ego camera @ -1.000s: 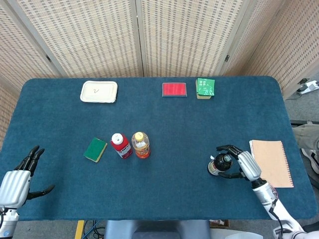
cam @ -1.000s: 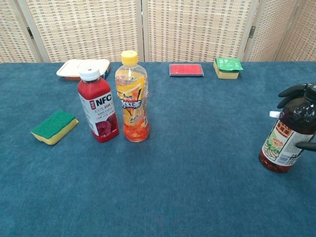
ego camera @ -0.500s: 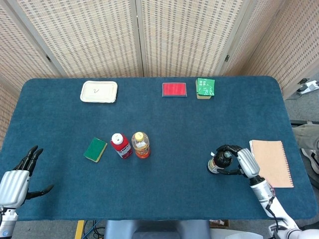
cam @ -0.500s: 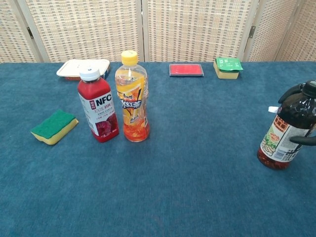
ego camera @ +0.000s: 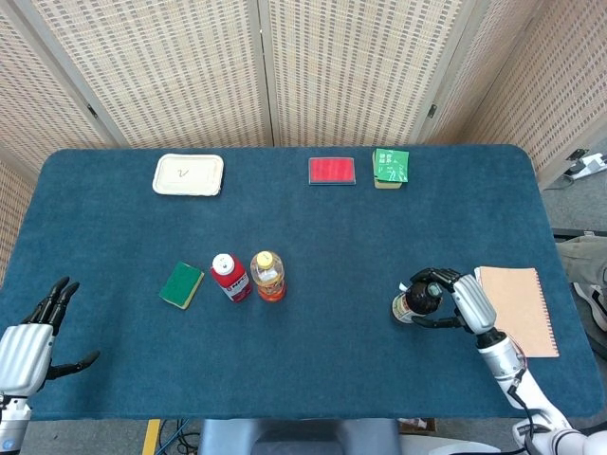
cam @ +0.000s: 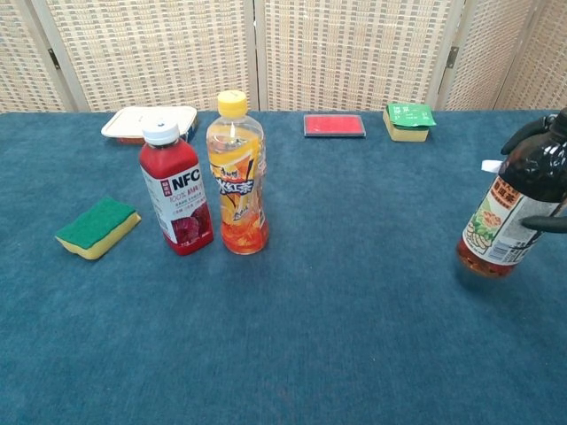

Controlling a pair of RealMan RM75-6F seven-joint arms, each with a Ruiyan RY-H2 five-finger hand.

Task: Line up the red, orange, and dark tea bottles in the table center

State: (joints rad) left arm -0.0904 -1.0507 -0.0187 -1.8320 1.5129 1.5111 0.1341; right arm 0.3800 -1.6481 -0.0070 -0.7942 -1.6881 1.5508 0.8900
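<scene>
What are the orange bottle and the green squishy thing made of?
The orange bottle looks like clear, shiny plastic: you can see the drink through it. The green block looks like a sponge, with a rough green top on soft yellow foam.

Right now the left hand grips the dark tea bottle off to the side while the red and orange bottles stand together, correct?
Not quite: the right hand, not the left, grips the dark tea bottle, as the head view shows. The red juice bottle and orange drink bottle do stand together.
</scene>
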